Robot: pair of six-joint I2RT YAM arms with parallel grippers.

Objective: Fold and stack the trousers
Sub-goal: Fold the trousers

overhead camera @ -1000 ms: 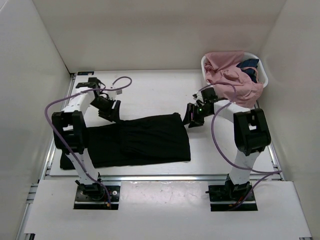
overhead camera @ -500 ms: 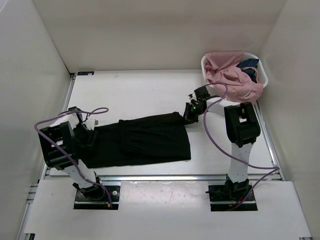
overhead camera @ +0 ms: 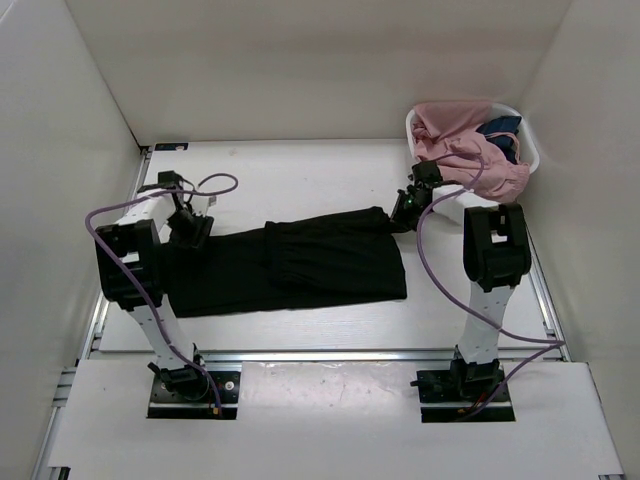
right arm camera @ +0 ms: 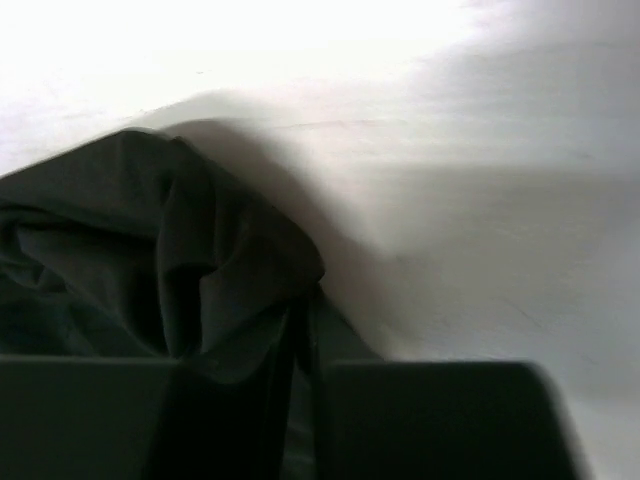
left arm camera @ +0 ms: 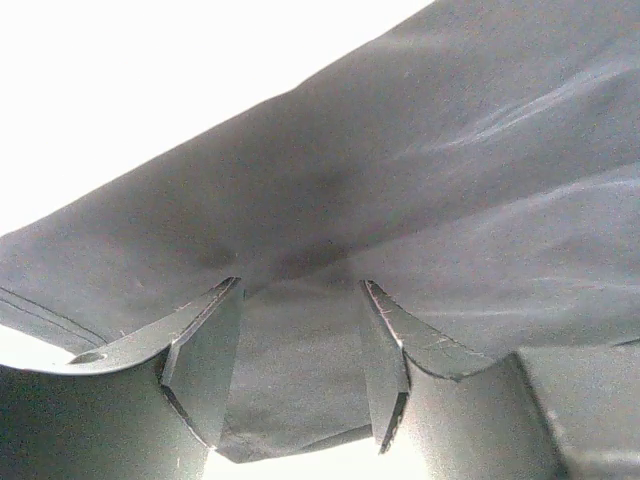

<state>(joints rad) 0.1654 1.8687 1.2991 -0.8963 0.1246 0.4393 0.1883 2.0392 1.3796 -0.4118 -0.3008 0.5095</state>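
Observation:
The black trousers [overhead camera: 300,265] lie folded in a long band across the middle of the table. My left gripper [overhead camera: 190,228] is at their left end. In the left wrist view its fingers [left arm camera: 205,350] stand a little apart with black fabric [left arm camera: 300,370] filling the gap, so the gripper [left arm camera: 300,285] is part open over the cloth. My right gripper [overhead camera: 403,214] is at the far right corner of the trousers. In the right wrist view it [right arm camera: 305,330] is shut on a bunched fold of the trousers [right arm camera: 200,260], close above the white table.
A white basket [overhead camera: 533,150] stands at the back right, holding a pink garment [overhead camera: 460,155] and a small dark blue garment [overhead camera: 500,130]. White walls close in the table on the left, back and right. The arm bases stand at the near edge.
The trousers have slid to the right and a little towards the back. My right gripper has moved right with its corner. My left gripper has moved down to the left end, then back and right.

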